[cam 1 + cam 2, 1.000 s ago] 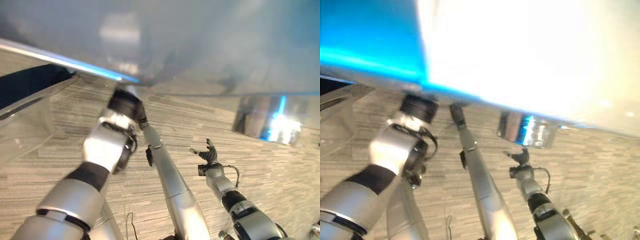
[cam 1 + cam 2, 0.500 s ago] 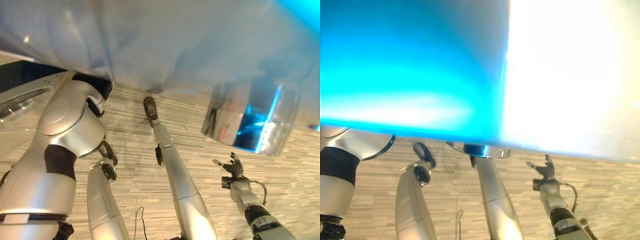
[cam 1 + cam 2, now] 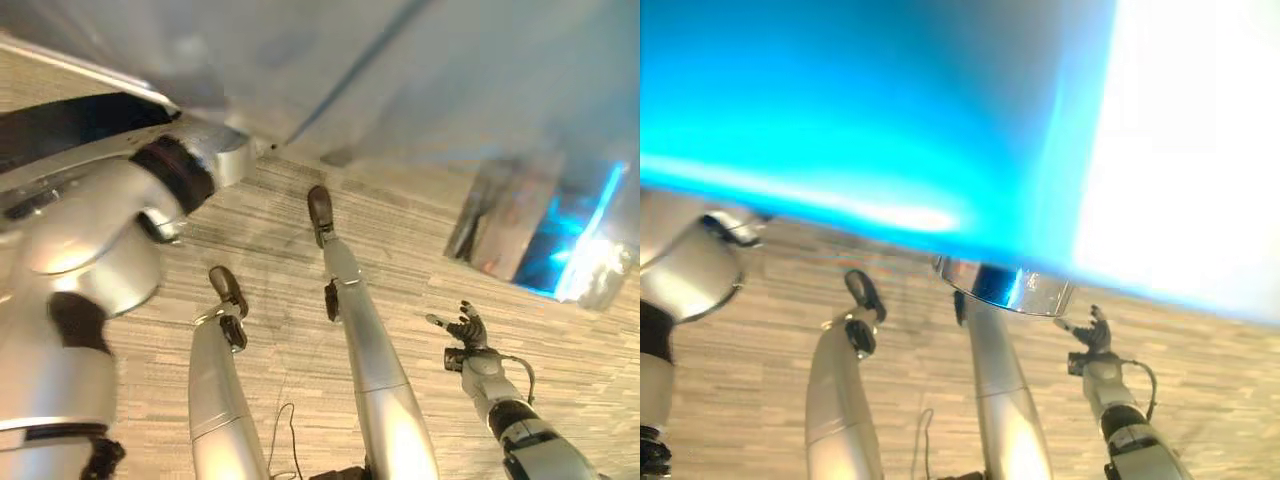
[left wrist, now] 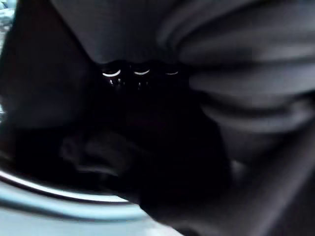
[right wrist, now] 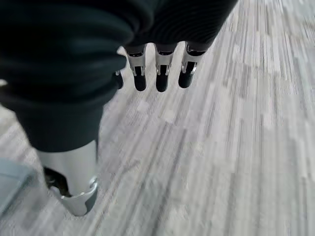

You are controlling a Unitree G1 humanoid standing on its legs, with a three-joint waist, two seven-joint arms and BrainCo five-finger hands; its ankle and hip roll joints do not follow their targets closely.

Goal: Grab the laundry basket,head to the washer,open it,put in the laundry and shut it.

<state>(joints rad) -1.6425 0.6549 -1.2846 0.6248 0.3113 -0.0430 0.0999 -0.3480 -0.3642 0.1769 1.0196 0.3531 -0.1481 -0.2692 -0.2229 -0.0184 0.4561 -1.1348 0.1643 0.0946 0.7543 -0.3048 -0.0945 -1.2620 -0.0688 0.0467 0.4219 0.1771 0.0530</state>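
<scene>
The right hand hangs low over the striped carpet floor, its fingers straight and spread, holding nothing. The left arm reaches up and away from it, under a large blurred pale surface close to the camera. In the left wrist view the left hand is in a dark place; it is open. Where the laundry basket is, I also cannot tell.

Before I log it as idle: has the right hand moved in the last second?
Cannot tell. The whole view has shifted, so the camera moved; the right hand hangs open over the carpet, near the shiny panel.
</scene>
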